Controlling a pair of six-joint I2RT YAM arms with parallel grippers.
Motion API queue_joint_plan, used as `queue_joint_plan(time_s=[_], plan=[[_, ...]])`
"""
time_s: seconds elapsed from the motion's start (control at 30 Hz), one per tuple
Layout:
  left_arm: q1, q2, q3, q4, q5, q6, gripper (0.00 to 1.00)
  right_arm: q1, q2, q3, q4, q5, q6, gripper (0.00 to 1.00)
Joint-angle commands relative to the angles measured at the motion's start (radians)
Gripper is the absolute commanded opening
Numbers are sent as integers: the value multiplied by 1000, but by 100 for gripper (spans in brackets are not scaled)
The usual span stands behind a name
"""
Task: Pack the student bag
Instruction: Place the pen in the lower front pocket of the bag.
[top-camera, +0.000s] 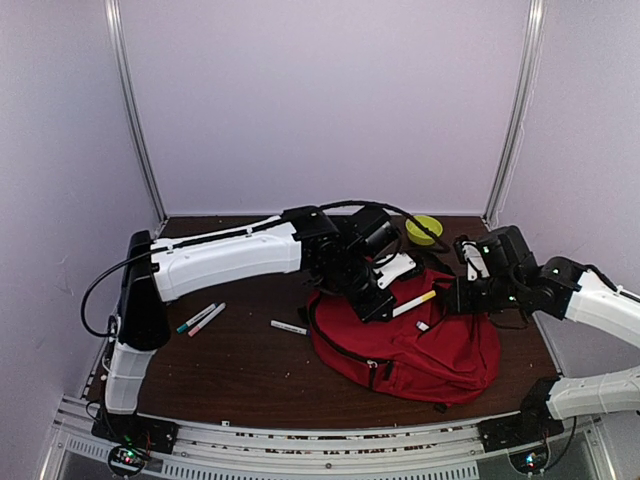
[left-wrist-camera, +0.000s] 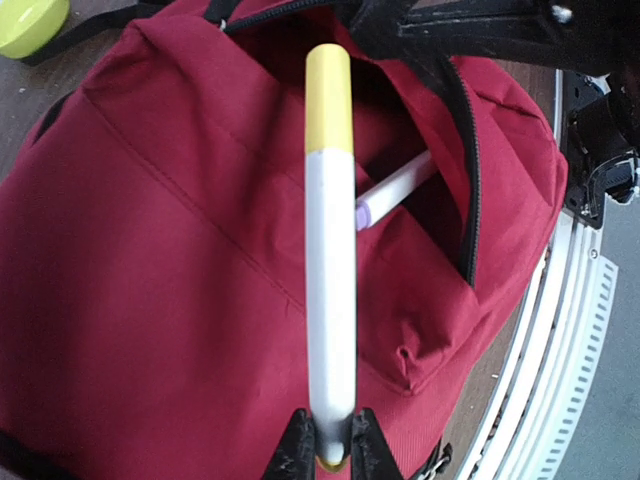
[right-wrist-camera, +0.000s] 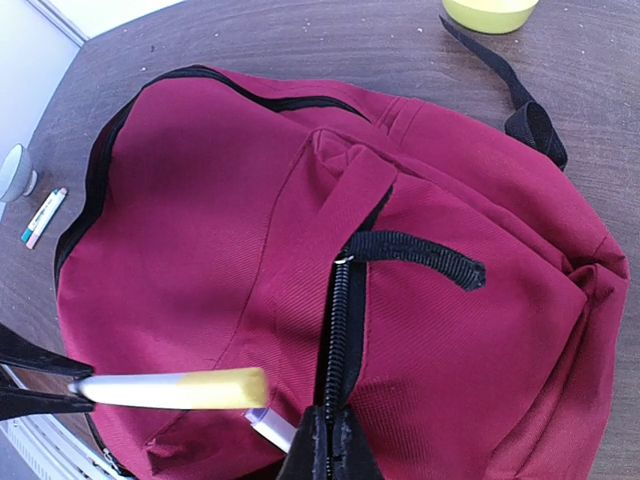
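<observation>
The red student bag lies flat at the table's right middle; it also fills the left wrist view and the right wrist view. My left gripper is shut on a white marker with a yellow cap, held over the bag's open front pocket; the marker also shows in the top view and the right wrist view. A white marker with a purple end pokes out of that pocket. My right gripper is shut on the pocket's black zipper edge, holding it up.
A white marker lies on the table left of the bag. Two more markers lie farther left. A yellow-green bowl stands behind the bag. A black strap trails toward the bowl.
</observation>
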Motion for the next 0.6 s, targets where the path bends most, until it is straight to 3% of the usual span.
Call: queue_joint_plan(time_s=[0.0,0.2,0.57], plan=[[4,65,93,-66,70,-25,5,25,-21,15,15,-19,-20,0],[4,141,173,-114,38,-43,6,38,-28,9,20,-21,-26,0],[4,226,290,-42,152,-123,7,60,-28,-10,24,-25,-16,0]])
